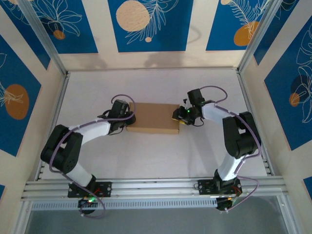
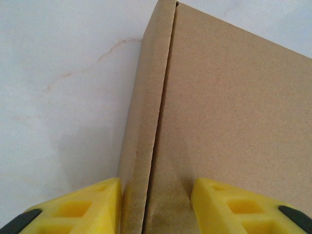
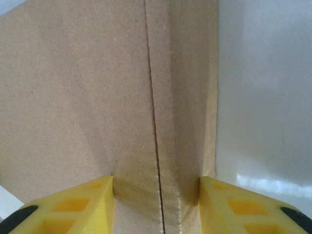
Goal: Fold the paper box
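Mid-tabletop [image 1: 156,161]: paper box [image 1: 152,118] lies flat, lid [image 2: 234,107] down. Left pincer [image 1: 127,120] at left end, right pincer [image 1: 178,117] at right end. Each half-spread, fingers [image 2: 83,207] astride seam [image 2: 158,122] where lid meets end wall [image 2: 141,112]. Clamped or merely touching: cannot tell. Likely purpose: squeeze both ends together, seat lid flaps, stop box sliding. Inside hidden under lid; contents unknowable. Fold looks nearly finished.

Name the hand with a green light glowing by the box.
The right hand, at the paper box's right end: a green light glows on it; the left hand shows none.
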Robot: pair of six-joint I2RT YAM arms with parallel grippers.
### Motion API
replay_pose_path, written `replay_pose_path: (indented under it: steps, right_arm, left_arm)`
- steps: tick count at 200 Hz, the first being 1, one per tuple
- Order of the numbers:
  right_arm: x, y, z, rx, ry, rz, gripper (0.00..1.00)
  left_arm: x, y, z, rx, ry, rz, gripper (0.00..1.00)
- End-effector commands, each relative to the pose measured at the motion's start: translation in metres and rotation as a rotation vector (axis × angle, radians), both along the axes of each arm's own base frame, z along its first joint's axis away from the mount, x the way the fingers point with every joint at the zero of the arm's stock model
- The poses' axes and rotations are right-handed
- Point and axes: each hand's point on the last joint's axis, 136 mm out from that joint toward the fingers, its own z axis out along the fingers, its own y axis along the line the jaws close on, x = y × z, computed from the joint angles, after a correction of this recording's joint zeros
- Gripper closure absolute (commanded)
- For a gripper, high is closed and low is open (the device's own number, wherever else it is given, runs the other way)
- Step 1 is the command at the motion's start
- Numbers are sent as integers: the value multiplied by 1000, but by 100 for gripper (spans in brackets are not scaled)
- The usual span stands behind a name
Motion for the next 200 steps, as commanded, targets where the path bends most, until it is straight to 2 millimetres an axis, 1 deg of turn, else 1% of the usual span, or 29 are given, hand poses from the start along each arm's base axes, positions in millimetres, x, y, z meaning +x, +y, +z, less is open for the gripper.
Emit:
replay_pose_path:
  steps: [1,14,27,34,38,40,44,45,46,48,57,62,75,90,100,108,116,121,122,131,139,142,143,154,159,169,180,191,200]
  right_arm:
    - [-9,5,-7,-7,48,38,48]
    - [-8,3,9,-5,-2,42,36]
    - [-7,-3,33,-12,-72,37,24]
    - [-6,-7,49,-21,-116,31,14]
    - [-6,-9,58,-27,-142,28,4]
    - [-5,-10,63,-31,-156,26,0]
    - [-5,-12,73,-39,-182,22,1]
    - [-5,-13,76,-42,-190,20,1]
    - [-5,-14,78,-46,-198,19,1]
    - [-5,-15,83,-50,-213,16,1]
    - [-5,-21,107,-76,-295,2,1]
    - [-6,-22,122,-87,-361,5,1]
    - [-13,-24,160,-139,-580,26,1]
    - [-19,-33,196,-256,-805,21,1]
    - [-21,-43,206,-310,-890,-20,1]
    - [-20,-59,208,-356,-909,-96,1]
    - [-18,-73,210,-396,-934,-148,1]
    - [-17,-77,211,-422,-976,-119,1]
    - [-17,-77,210,-427,-986,-106,1]
    - [-18,-74,209,-447,-1077,5,1]
    - [-17,-76,205,-462,-1145,18,1]
    - [-16,-79,203,-469,-1164,3,1]
    - [-16,-80,205,-470,-1175,-6,1]
    - [-13,-91,190,-488,-1219,-57,1]
    - [-11,-95,185,-501,-1239,-62,1]
    - [-7,-104,162,-553,-1207,-62,1]
    - [0,-129,131,-631,-1099,-126,1]
    - [3,-151,104,-692,-1015,-186,1]
    - [2,-162,86,-706,-996,-217,1]
  left_arm:
    - [-14,-9,-16,-23,103,-60,54]
    - [-13,-8,-1,-28,77,-61,49]
    - [-12,-4,22,-15,29,-65,39]
    - [-12,-1,37,1,-2,-66,31]
    - [-12,2,46,11,-21,-67,25]
    - [-11,3,50,16,-32,-70,20]
    - [-12,5,61,27,-54,-77,10]
    - [-12,5,63,31,-59,-78,5]
    - [-12,6,66,33,-65,-79,2]
    - [-13,7,69,41,-71,-82,1]
    - [-13,14,97,71,-137,-90,0]
    - [-14,21,110,102,-169,-80,0]
    - [-19,42,140,197,-266,-65,0]
    - [-24,65,173,307,-414,-45,0]
    - [-28,87,189,398,-491,16,0]
    - [-31,101,195,471,-545,50,0]
    - [-32,110,199,549,-612,53,0]
    - [-32,116,192,604,-632,55,0]
    - [-32,118,195,609,-645,66,0]
    - [-33,133,183,671,-666,130,0]
    - [-32,143,175,691,-692,171,0]
    - [-30,144,172,693,-705,163,0]
    - [-30,145,169,692,-705,157,0]
    - [-25,138,143,674,-740,40,0]
    - [-25,141,132,654,-736,32,0]
    - [-24,157,108,613,-670,86,0]
    - [-24,169,80,594,-600,112,0]
    - [-24,175,56,599,-563,121,0]
    - [-17,177,58,615,-571,133,0]
